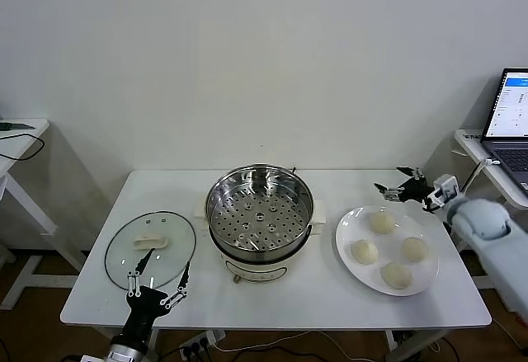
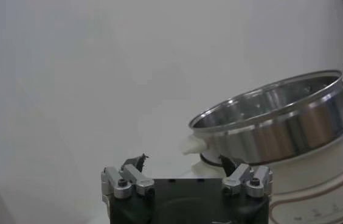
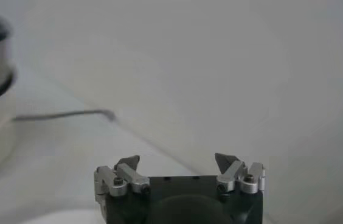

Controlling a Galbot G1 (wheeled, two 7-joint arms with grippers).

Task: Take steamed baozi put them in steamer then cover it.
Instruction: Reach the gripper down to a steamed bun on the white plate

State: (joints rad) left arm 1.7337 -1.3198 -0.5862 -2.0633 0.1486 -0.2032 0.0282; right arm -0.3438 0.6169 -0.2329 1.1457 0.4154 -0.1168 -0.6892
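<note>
Several cream-white baozi (image 1: 381, 222) lie on a white plate (image 1: 346, 228) at the table's right. The steel steamer (image 1: 259, 210) with its perforated tray stands at the centre, uncovered and empty; it also shows in the left wrist view (image 2: 281, 125). The glass cover (image 1: 150, 249) with a cream handle lies flat at the left. My right gripper (image 1: 396, 182) is open and empty, above the table just behind the plate. My left gripper (image 1: 163, 268) is open and empty at the table's front edge, over the cover's near rim.
An open laptop (image 1: 508, 123) sits on a side table at the far right. Another side table with a black cable (image 1: 21, 143) stands at the far left. A thin cable (image 3: 62, 114) lies on the table behind the steamer.
</note>
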